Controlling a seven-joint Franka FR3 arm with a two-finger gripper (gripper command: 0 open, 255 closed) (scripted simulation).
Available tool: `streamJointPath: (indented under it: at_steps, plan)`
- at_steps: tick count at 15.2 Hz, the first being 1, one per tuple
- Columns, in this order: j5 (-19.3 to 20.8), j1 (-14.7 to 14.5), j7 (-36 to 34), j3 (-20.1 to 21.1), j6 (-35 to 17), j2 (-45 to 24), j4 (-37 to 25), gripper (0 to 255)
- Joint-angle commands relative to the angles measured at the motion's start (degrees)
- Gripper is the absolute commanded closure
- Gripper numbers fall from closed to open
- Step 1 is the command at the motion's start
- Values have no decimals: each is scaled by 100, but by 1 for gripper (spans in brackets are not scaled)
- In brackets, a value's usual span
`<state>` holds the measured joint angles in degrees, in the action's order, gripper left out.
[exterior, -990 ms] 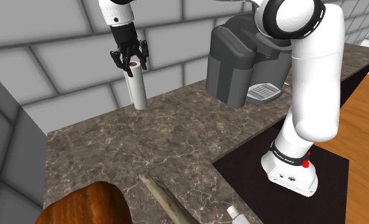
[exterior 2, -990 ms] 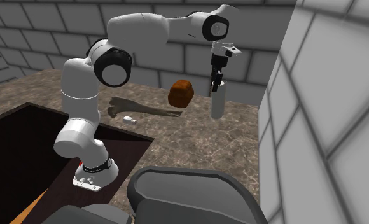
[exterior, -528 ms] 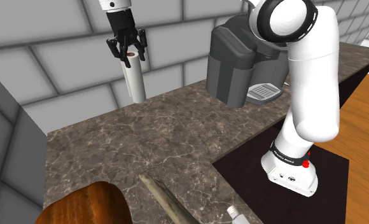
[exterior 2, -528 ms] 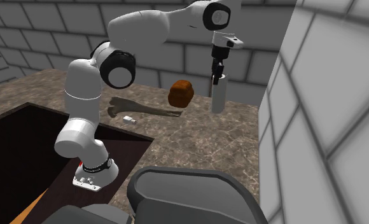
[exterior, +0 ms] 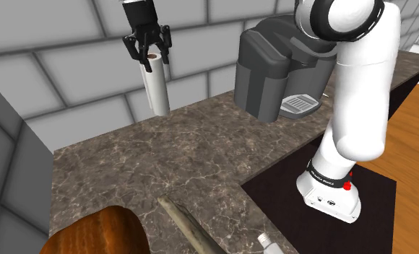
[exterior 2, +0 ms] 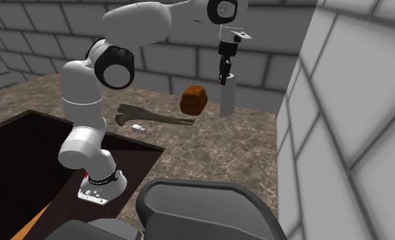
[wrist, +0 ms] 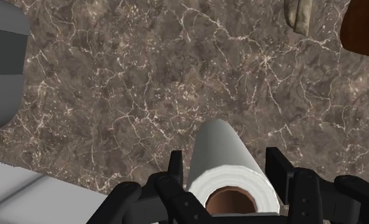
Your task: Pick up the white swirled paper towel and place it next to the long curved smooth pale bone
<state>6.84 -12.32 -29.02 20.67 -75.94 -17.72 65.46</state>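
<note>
A white paper towel roll (exterior: 156, 85) hangs upright in the air above the marble counter (exterior: 201, 151), near the back wall. My gripper (exterior: 148, 55) is shut on the top end of the paper towel roll (exterior 2: 226, 96), and the gripper (exterior 2: 224, 73) holds it clear of the counter. In the wrist view the fingers (wrist: 177, 175) clasp the paper towel roll (wrist: 224, 165) with its brown core facing the camera. The long pale bone (exterior 2: 155, 117) lies on the counter near the counter's inner edge; one end of the bone (exterior: 190, 228) shows at the shoulder view's bottom.
A brown loaf-like block (exterior 2: 193, 99) sits beside the bone's far end, also the block (exterior: 100, 232). A grey coffee machine (exterior: 277, 68) stands at the shoulder view's right. A small white object (exterior 2: 139, 127) lies by the bone. Stone walls bound the counter.
The gripper has risen with the paper towel roll, lifting it off the counter, and drifted slightly toward the loaf in the second exterior view.
</note>
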Motion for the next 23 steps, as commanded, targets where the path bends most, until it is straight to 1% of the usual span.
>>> streamJointPath:
  at_steps: [1, 6, 11, 17, 23]
  plan:
    - [-185, 49, -101, 61, -158, 540, 679, 255]
    - [-600, 49, -296, 162, -398, 1633, 1944, 255]
    - [-991, -63, -509, 257, -444, 2571, 2854, 255]
    - [-1445, -293, -835, 394, -330, 3550, 3626, 255]
    - [-1897, -581, -1265, 578, -91, 4380, 4115, 255]
